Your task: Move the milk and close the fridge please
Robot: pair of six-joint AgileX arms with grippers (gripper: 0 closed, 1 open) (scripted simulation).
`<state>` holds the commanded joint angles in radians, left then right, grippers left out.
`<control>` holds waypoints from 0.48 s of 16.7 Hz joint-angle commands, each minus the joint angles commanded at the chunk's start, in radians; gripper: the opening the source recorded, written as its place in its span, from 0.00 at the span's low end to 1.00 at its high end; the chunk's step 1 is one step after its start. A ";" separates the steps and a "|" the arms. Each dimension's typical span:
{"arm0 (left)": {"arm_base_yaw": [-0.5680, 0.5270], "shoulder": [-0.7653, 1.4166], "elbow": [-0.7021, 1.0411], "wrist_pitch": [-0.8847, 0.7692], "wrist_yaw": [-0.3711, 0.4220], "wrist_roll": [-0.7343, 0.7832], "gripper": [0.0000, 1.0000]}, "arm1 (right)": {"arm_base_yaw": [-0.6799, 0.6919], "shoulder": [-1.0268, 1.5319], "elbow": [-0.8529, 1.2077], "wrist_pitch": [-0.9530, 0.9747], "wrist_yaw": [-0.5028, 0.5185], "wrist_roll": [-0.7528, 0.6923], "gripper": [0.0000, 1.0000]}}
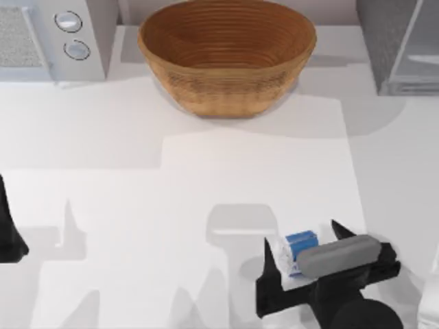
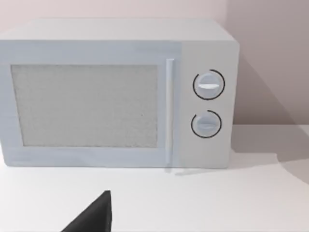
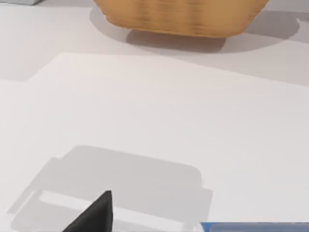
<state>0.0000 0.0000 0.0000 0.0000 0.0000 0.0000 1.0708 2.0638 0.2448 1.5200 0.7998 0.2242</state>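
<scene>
My right gripper (image 1: pixel 302 264) sits low at the near right of the table, fingers spread wide w/ the milk (image 1: pixel 300 245) between them; can't see either pad actually touching the carton, so I'd call it straddled, not gripped. The carton is small, white w/ a blue top, partly hidden under the wrist; its blue edge (image 3: pixel 253 226) just shows in the right wrist view. My read: light, thin card walls that'll dent if squeezed hard, smooth printed faces so a bit slippery, and prob top-heavy enough to tip if nudged from one side. Best hold is across the two flat side faces around mid-height, not on the top, w/ moderate squeeze. Table (image 1: pixel 206 185) is plain white, flat, smooth, so the carton would slide rather than catch. Room: woven bowl (image 1: pixel 228 55) at the far middle, well apart from the milk; white microwave (image 2: pixel 120 92) w/ two knobs at far left; fridge (image 1: pixel 401 44) at far right, dark speckled body, pale door panel; door angle I can't judge. Left gripper (image 1: pixel 10 233) is parked at the left edge, facing the microwave; finger state not visible.
</scene>
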 joint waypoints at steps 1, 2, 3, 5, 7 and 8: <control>0.000 0.000 0.000 0.000 0.000 0.000 1.00 | 0.000 0.000 0.000 0.000 0.000 0.000 0.85; 0.000 0.000 0.000 0.000 0.000 0.000 1.00 | 0.000 0.000 0.000 0.000 0.000 0.000 0.77; 0.000 0.000 0.000 0.000 0.000 0.000 1.00 | 0.000 0.000 0.000 0.000 0.000 0.000 0.70; 0.000 0.000 0.000 0.000 0.000 0.000 1.00 | 0.000 0.000 0.000 0.000 0.000 0.000 0.55; 0.000 0.000 0.000 0.000 0.000 0.000 1.00 | 0.000 0.000 0.000 0.000 0.000 0.000 0.40; 0.000 0.000 0.000 0.000 0.000 0.000 1.00 | 0.000 0.000 0.000 0.000 0.000 0.000 0.32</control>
<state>0.0000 0.0000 0.0000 0.0000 0.0000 0.0000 1.0708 2.0638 0.2448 1.5200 0.7998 0.2242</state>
